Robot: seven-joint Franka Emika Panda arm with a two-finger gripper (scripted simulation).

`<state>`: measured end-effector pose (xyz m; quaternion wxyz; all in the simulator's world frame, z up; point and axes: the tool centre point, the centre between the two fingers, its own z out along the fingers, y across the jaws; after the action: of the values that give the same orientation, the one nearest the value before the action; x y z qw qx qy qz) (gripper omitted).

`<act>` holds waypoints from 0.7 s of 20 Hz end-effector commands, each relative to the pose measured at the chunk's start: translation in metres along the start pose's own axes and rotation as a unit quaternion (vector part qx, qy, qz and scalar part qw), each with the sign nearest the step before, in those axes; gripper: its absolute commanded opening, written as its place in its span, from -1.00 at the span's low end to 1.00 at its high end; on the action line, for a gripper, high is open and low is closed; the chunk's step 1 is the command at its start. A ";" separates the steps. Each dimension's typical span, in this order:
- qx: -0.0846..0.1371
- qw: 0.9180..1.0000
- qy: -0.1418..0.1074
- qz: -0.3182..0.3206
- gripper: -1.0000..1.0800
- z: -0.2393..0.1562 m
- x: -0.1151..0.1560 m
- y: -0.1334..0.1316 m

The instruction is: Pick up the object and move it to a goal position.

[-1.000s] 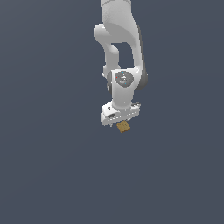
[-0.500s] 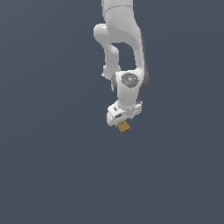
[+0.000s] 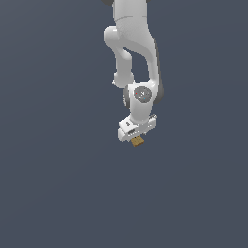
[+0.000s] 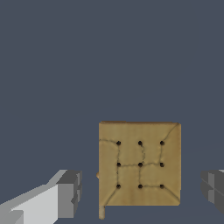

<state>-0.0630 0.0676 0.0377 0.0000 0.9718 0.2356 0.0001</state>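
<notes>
Because the arm [image 3: 133, 43] reaches down from twelve o'clock in the exterior view with its wrist bent toward the grey desk [image 3: 53, 184], the tool [image 3: 136, 134] ends up pointing straight down over the block [image 3: 137, 141]. That posture suits a top-down pick: the fingers can come in on two opposite sides of the block and leave its upper face free. In the exterior view the block peeks out just under the tool, toward six o'clock from the white hand, and it is far smaller than the hand itself.

From the wrist view, the block [image 4: 139, 164] sits between the two fingers [image 4: 69, 193], one at roughly nine o'clock of it and the other at three o'clock. A strip of grey desk shows on each side, so the pads stand apart from the block and grip nothing; the tool [image 4: 142, 192] is open wider than the block. Whether the block rests on the desk I cannot tell for certain, though with nothing gripping it that seems the likely reading, and the pick looks not yet made.

The block is tan-brown and square-faced, with darker brown edges. Nine small dark dots form a three-by-three grid on its face, joined by faint wavy lines.
</notes>
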 end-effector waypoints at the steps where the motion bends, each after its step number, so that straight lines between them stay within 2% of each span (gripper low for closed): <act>1: 0.000 1.000 0.000 -0.001 0.92 0.013 -0.001 -0.001; 8: 0.000 1.000 0.000 -0.002 0.92 0.027 0.000 -0.001; 9: 0.000 1.000 0.000 -0.002 -1.00 0.027 0.000 -0.001; 14: 0.000 1.000 0.000 -0.002 -1.00 0.027 0.000 -0.001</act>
<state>-0.0635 0.0671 0.0117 0.0004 0.9715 0.2370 0.0000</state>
